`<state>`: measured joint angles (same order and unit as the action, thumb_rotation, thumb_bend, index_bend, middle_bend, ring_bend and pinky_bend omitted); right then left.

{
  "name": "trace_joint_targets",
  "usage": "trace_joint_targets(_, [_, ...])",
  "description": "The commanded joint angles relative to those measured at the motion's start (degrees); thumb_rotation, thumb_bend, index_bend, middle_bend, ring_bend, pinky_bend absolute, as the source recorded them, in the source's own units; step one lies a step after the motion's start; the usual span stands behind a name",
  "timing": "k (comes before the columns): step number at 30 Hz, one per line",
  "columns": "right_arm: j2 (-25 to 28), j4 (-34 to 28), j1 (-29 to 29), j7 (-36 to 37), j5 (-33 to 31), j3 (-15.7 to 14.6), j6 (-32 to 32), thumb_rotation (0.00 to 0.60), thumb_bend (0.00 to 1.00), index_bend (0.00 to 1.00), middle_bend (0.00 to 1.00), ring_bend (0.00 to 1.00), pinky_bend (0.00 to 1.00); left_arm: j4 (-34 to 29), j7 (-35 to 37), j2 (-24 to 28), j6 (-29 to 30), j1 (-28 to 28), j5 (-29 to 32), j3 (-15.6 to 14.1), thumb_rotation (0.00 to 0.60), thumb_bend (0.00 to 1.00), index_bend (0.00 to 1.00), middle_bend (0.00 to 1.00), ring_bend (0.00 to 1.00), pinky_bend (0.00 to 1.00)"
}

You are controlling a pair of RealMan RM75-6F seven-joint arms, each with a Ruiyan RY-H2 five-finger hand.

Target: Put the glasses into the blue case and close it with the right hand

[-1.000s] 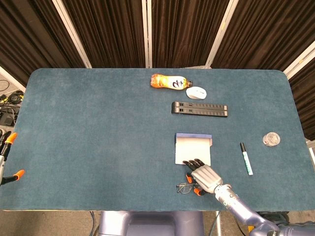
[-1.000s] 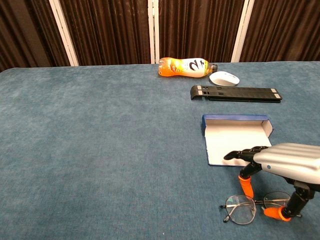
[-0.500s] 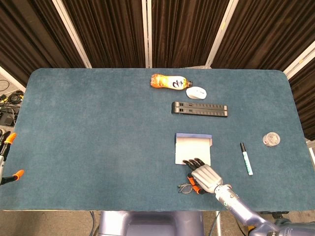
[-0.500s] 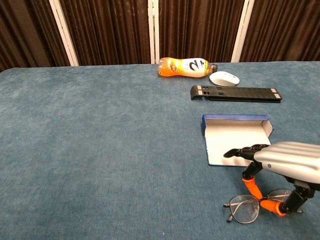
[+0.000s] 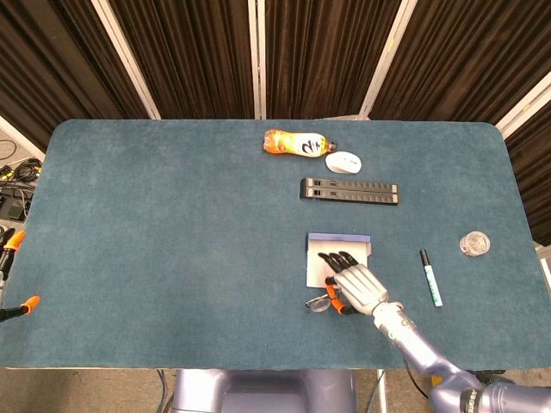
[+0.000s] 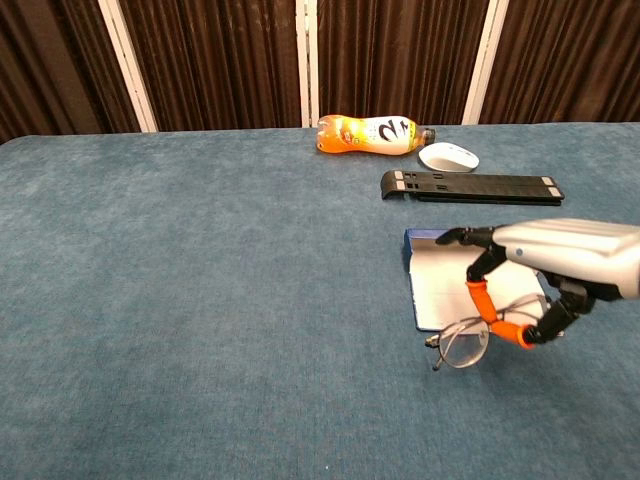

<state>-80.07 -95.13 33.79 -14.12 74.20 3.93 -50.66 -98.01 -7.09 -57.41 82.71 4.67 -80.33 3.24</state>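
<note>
My right hand [image 6: 560, 265] [image 5: 355, 286] pinches the thin-framed glasses [image 6: 462, 342] [image 5: 317, 303] between orange-tipped fingers and holds them lifted off the table. They hang just in front of the near edge of the open blue case [image 6: 428, 290] [image 5: 315, 258]. The case lies flat with its pale lining up, and the hand covers much of it in both views. My left hand is mostly out of sight; only its orange-tipped fingers show at the left edge of the head view.
Beyond the case lie a black folding stand [image 6: 470, 186], a white mouse [image 6: 448, 156] and an orange drink bottle [image 6: 370, 133]. A marker pen [image 5: 430, 277] and a small clear lid [image 5: 474, 243] sit to the right on the blue cloth table [image 5: 172, 241].
The right hand closed its fingers on the glasses, picked them up off the table and carried them forward and up to the case's near edge.
</note>
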Motion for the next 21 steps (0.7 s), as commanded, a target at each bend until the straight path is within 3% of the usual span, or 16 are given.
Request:
trace_joint_targets(1, [-1.87,2.65,1.64,-0.19,-3.45,2.68,0.46,0.6,0.37,0.61,0.0,0.0,0.0,0.19,0.31,0.06,-0.24,0.09,0.47,0.19,0.6,0.0,0.0,0.0,0.0,0.0])
trace_joint_targets(11, [-8.06,12.53,6.42,-4.7,-10.97,6.21,2.56,0.6,0.37,0.61,0.0,0.0,0.0,0.86,0.95,0.11,-1.43,0.54,2.6,0.87,0.6,0.0,0.0,0.0,0.0,0.0])
trace_joint_targets(21, [-9.94,18.17,7.62,-4.73,-15.5,7.18,2.91,0.6,0.37,0.61,0.0,0.0,0.0,1.48,0.85,-0.11,-2.42,1.04,3.67,1.1,0.6,0.0,0.0,0.0,0.0,0.0])
